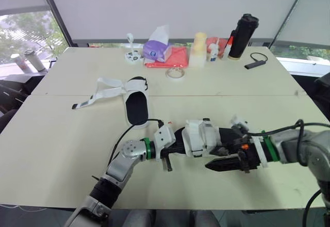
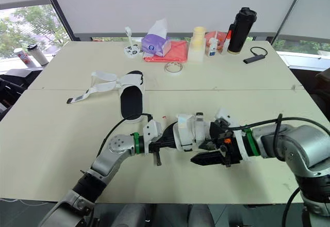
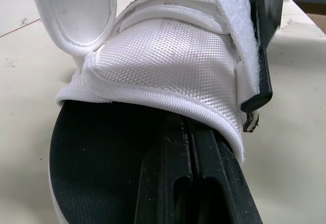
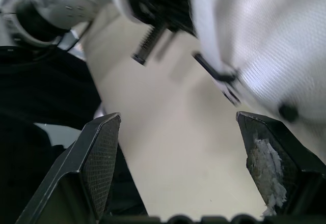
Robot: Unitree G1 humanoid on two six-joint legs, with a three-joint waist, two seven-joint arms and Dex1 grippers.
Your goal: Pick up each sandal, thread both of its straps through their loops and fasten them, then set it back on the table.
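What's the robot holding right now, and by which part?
The left gripper steadies the sandal without gripping it, fingers tucked under the white upper. The right gripper is open and holds nothing.

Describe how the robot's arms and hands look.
Both arms are grey metal, each with a green wrist ring, white housing and loose black cables. The left hand is black. The right hand has two black fingers with crosshatched pads, one carrying whitish fluff.

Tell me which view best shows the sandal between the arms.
Left wrist view: that sandal sits close up, its white upper, strap and black insole plain. The eye views show it from above, partly hidden. The right wrist view catches one corner of the upper.
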